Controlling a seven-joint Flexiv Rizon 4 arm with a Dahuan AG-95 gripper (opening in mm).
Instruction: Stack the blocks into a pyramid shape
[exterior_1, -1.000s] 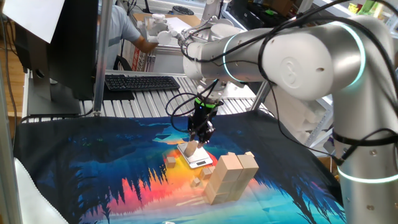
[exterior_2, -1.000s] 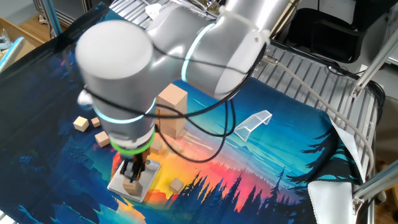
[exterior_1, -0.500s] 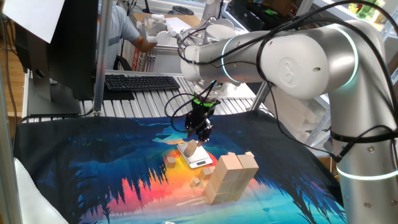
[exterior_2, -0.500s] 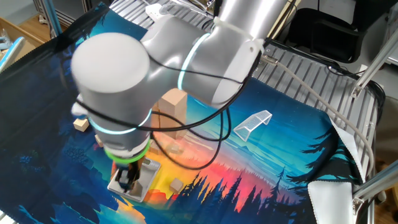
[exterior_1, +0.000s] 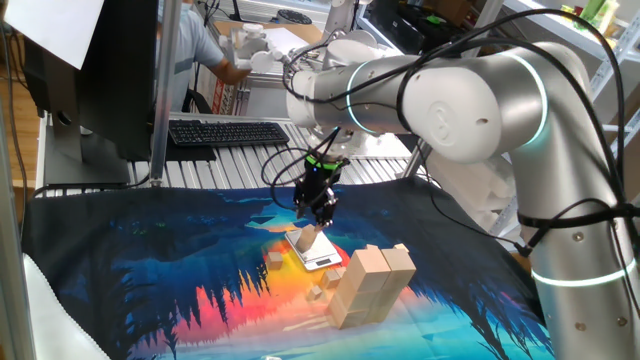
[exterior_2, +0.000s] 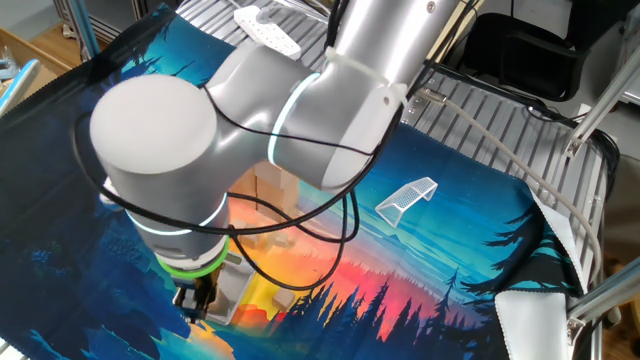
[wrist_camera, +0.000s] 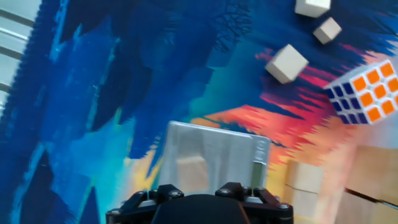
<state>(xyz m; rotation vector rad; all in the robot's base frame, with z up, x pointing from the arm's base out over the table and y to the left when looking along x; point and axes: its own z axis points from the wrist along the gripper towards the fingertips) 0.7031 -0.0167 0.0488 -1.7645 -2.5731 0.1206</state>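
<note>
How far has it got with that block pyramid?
Done: a stack of larger bricks stands on the cloth. In hand: nothing visibly held; the hand hovers over the silver scale, where one small block sits. Left: several small cubes lie loose on the cloth, and no pointed top shows yet.

One fixed view sits high above the table's edge, looking across the printed cloth (exterior_1: 150, 270) toward a keyboard (exterior_1: 228, 132) behind. The other fixed view looks steeply down from the opposite side, arm (exterior_2: 230, 130) filling frame centre. Hand view faces straight down, close, sharing the silver-grey device (wrist_camera: 211, 152) with the first.
</note>
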